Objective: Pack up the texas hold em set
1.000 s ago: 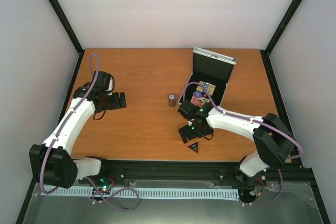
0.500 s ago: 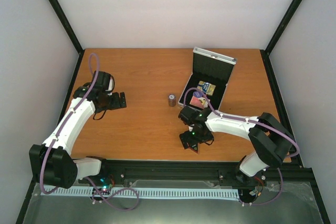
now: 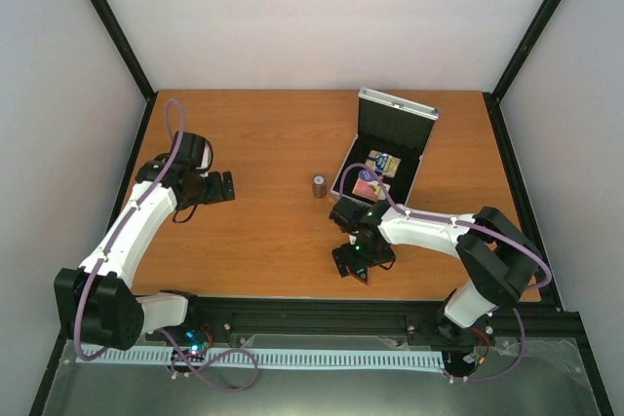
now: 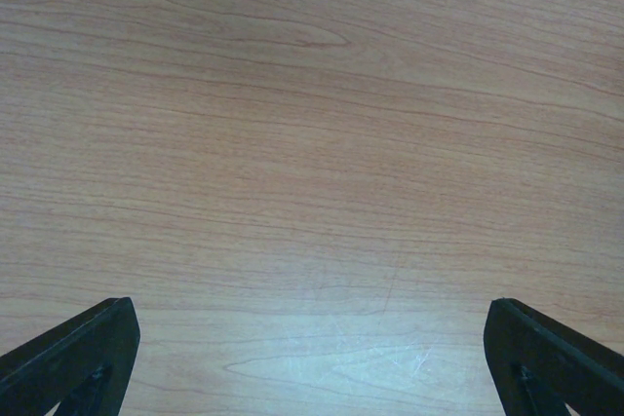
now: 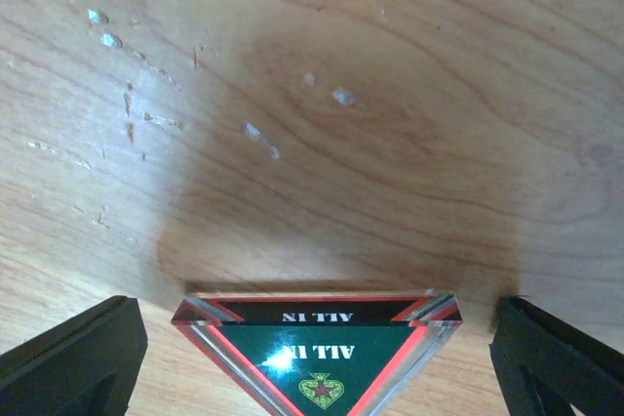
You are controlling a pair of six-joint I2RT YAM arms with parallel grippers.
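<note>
The right arm's fingers (image 5: 68, 358) are spread wide on either side of a black-and-green triangular "ALL IN" marker (image 5: 317, 353), not touching it, which lies on the wooden counter (image 4: 312, 143) near its front edge. The left arm's fingers (image 4: 88, 348) are also apart, far left. The small silver metal case (image 3: 395, 129) stands open further back, with a dark cylinder (image 3: 319, 186) near its left side.

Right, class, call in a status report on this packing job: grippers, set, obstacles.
Left gripper open over wood tabletop. Right gripper open, straddling ALL IN triangle. Case open, cylinder outside it. Nothing blocking.
</note>
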